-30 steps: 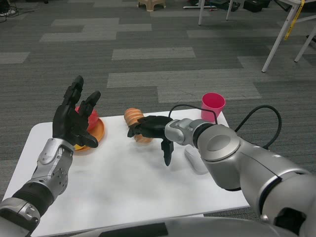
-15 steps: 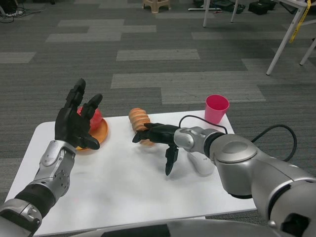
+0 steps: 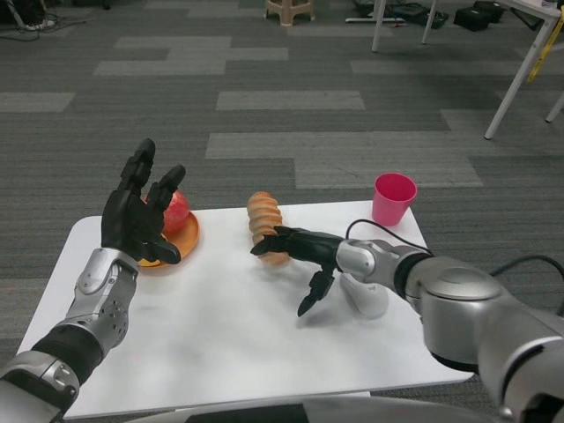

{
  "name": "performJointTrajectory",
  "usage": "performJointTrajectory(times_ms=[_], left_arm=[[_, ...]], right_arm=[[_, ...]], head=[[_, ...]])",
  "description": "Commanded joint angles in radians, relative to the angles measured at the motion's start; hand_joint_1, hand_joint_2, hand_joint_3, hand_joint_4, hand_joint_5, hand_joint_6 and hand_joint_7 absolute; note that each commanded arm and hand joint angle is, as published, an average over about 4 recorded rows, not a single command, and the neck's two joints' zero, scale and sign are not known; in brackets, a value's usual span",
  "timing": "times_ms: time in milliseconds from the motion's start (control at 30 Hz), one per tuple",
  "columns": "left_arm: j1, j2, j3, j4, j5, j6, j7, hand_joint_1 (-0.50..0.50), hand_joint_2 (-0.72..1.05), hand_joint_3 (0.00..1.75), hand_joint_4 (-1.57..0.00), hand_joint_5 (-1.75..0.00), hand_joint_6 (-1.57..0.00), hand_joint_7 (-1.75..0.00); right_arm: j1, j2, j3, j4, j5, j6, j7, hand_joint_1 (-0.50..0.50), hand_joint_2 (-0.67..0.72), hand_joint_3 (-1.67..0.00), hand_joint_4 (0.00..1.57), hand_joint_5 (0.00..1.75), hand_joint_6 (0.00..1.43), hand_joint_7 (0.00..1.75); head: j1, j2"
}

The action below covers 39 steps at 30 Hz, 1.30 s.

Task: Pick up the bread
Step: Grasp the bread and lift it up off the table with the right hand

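The bread [image 3: 262,214], a ridged golden-brown loaf, lies on the white table [image 3: 220,344] near its far edge, a little left of centre. My right hand [image 3: 297,250] reaches in from the right. Its fingertips [image 3: 264,246] touch the loaf's near end, while the thumb points down and away toward the table, so nothing is clasped. My left hand [image 3: 137,215] is raised above the table's left part with its fingers spread, holding nothing, well apart from the bread.
An orange plate [image 3: 181,243] with a red apple [image 3: 177,208] sits just behind my left hand. A pink cup [image 3: 393,198] stands at the far right corner. A white rounded object [image 3: 367,297] and a black cable [image 3: 381,230] lie by my right wrist.
The camera has shifted, sliding the whole scene right and down in the picture. My right hand stays at the bread's near end, thumb now slanting down and left. The left hand has kept its raised pose.
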Motion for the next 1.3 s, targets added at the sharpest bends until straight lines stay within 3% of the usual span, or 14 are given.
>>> performJointTrajectory(times_ms=[33,100,167,500,767,1000,1167,1300], left_arm=[[0.001,-0.005,0.014,0.006,-0.004,-0.006,0.001,0.5,-0.46,0.09,0.0,-0.51,0.0,0.0],[-0.001,-0.009,0.016,0.008,-0.003,-0.006,0.001,0.5,-0.46,0.09,0.0,-0.51,0.0,0.0],[-0.004,-0.011,0.017,0.013,-0.003,-0.006,0.001,0.5,-0.46,0.09,0.0,-0.51,0.0,0.0],[-0.024,-0.02,0.009,0.036,-0.002,-0.006,0.001,0.5,-0.46,0.09,0.0,-0.51,0.0,0.0],[-0.024,-0.026,0.01,0.037,0.0,-0.006,0.001,0.5,-0.46,0.09,0.0,-0.51,0.0,0.0],[-0.022,-0.027,0.009,0.037,0.001,-0.007,0.001,0.5,-0.46,0.09,0.0,-0.51,0.0,0.0],[-0.022,-0.025,0.009,0.037,0.001,-0.007,0.001,0.5,-0.46,0.09,0.0,-0.51,0.0,0.0],[-0.022,-0.023,0.007,0.037,0.0,-0.009,0.001,0.5,-0.46,0.09,0.0,-0.51,0.0,0.0]], right_arm=[[0.108,-0.06,-0.314,-0.161,-0.309,0.043,0.044,-0.46,-0.4,-0.38,0.0,0.0,0.0,0.42],[0.2,-0.078,-0.615,-0.312,-0.596,0.115,0.094,-0.46,-0.37,-0.4,0.0,0.0,0.0,0.42],[0.255,-0.081,-0.742,-0.403,-0.715,0.159,0.123,-0.46,-0.35,-0.4,0.0,0.0,0.0,0.42],[0.322,-0.091,-0.818,-0.477,-0.735,0.166,0.143,-0.46,-0.35,-0.4,0.0,0.0,0.0,0.42],[0.406,-0.132,-0.881,-0.626,-0.735,0.198,0.184,-0.46,-0.37,-0.4,0.0,0.0,0.0,0.42],[0.473,-0.144,-0.964,-0.755,-0.734,0.222,0.187,-0.46,-0.35,-0.4,0.0,0.0,0.0,0.42],[0.463,-0.138,-0.967,-0.811,-0.735,0.256,0.182,-0.46,-0.35,-0.4,0.0,0.0,0.0,0.42],[0.416,-0.119,-0.96,-0.807,-0.758,0.278,0.175,-0.46,-0.35,-0.4,0.0,0.0,0.0,0.42]], head=[[0.0,-0.001],[-0.002,-0.002],[-0.004,-0.004],[-0.011,-0.011],[-0.009,-0.011],[-0.014,-0.005],[-0.02,0.002],[-0.021,0.008]])
